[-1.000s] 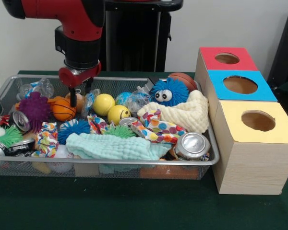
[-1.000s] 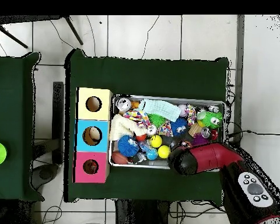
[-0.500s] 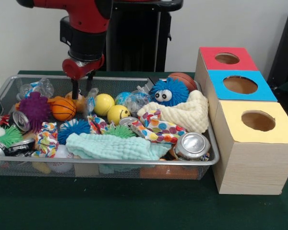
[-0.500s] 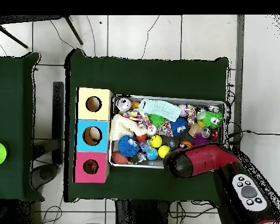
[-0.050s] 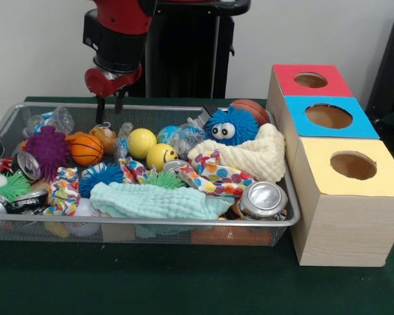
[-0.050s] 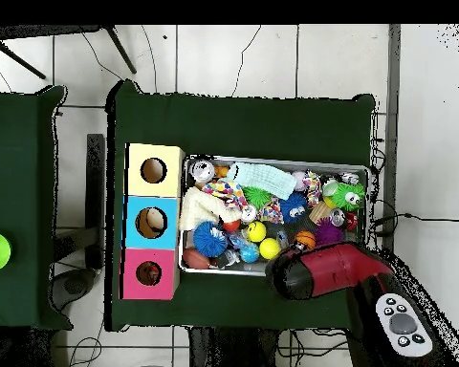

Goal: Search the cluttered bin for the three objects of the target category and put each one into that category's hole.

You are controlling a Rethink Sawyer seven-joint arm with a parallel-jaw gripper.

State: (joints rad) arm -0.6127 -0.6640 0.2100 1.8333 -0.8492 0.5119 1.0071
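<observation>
The gripper (image 5: 109,105) is hanging above the far rim of the wire bin (image 5: 0,134), its 2 thin fingers (image 5: 100,108) standing wide apart with nothing between them. It is clear of the clutter, just above and behind a small orange toy (image 5: 105,136) that is lying beside the basketball (image 5: 87,149).

The bin is sitting on the green table (image 5: 184,282) and is holding a crowded mix — a purple spiky ball (image 5: 46,148), 2 yellow balls (image 5: 142,142) and (image 5: 161,156), a blue fuzzy toy with googly eyes (image 5: 230,126), a brown ball (image 5: 251,108) at the far corner, a cream cloth (image 5: 253,157), a mint cloth (image 5: 154,201), a polka-dot cloth (image 5: 217,176) and a silver can (image 5: 263,199) lying against the near rim. More cans are lying at the other end of the bin.

Just beside the bin is standing the wooden box (image 5: 341,216) with 3 holes: the red hole (image 5: 310,80) farthest back, the blue hole (image 5: 328,116) in the middle, the yellow hole (image 5: 353,165) nearest. Which category is the target cannot be told.

In the overhead view the red arm (image 6: 324,272) is covering the bin's edge near the basketball (image 6: 305,239), hiding the gripper.
</observation>
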